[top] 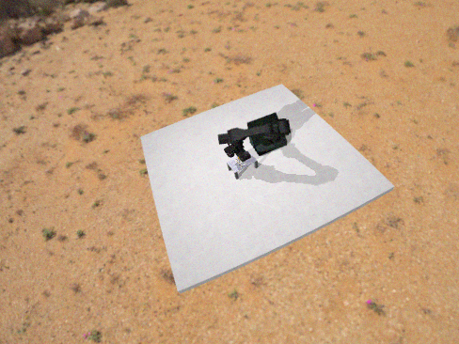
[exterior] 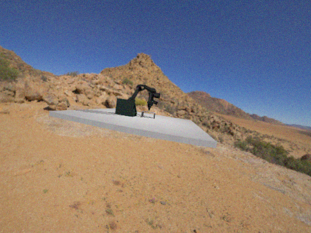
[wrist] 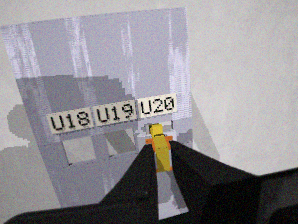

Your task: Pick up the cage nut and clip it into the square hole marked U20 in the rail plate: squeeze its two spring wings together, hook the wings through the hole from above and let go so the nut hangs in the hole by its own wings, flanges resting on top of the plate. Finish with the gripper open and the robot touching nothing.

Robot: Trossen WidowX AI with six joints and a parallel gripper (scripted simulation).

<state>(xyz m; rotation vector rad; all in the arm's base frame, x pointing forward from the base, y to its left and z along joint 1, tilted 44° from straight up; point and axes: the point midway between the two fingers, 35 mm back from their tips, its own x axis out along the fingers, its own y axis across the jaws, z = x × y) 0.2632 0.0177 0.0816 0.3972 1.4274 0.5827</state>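
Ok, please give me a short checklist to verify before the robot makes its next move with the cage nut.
1. Gripper shut on the cage nut: ok.
2. Nut at the U20 side of the rail plate, not at U18 or U19: ok.
3. Rail plate standing on its legs: ok.
4. U20 label readable: ok.
5. Wings lined up with the U20 hole: cannot tell, nut and fingers cover much of it.
6. Gripper open, robot touching nothing: not ok.
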